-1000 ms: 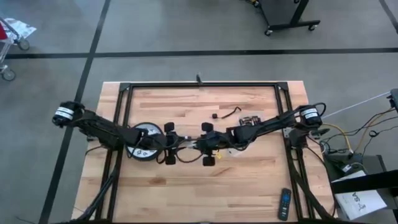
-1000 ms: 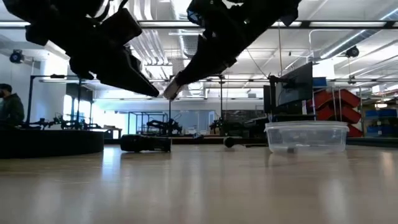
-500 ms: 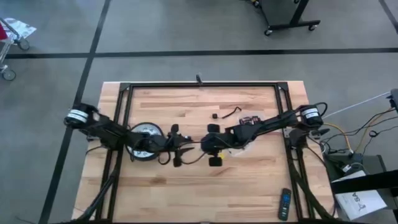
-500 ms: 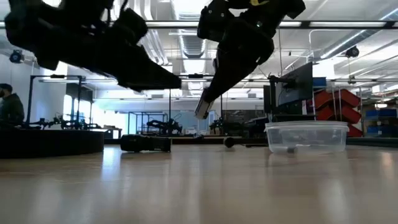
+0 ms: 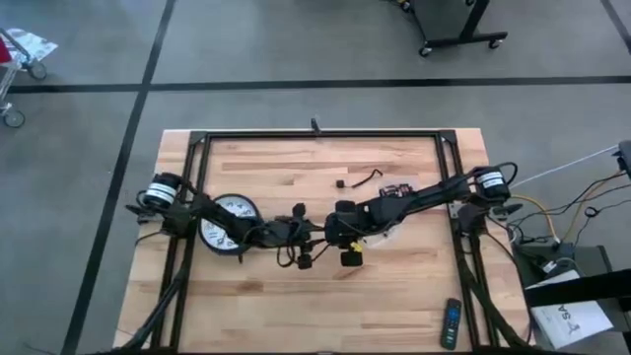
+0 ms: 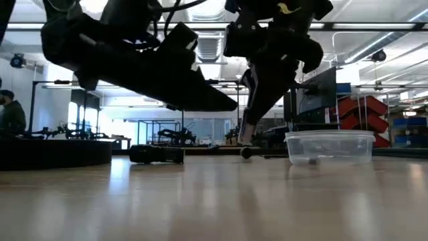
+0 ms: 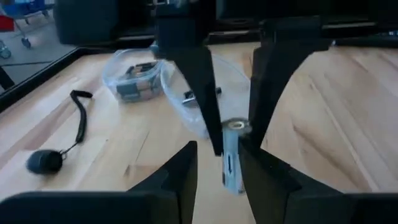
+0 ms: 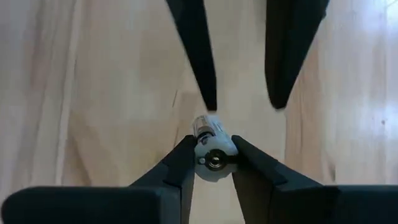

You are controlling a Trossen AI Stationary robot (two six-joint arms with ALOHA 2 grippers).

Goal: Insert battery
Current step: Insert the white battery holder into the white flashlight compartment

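Pinching the battery (image 8: 211,148) between the right gripper's (image 5: 347,246) fingertips at frame centre in the high view — mid-handover, seemingly. Spreading wide just left of it, the left gripper (image 5: 302,248). Needing next — closing squarely around the battery before any release.

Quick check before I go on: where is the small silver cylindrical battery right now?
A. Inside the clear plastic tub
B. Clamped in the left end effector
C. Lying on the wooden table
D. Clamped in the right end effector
D: the right wrist view shows the small silver cylindrical battery pinched between the right end effector fingers, while the left end effector faces it with its fingers spread open.
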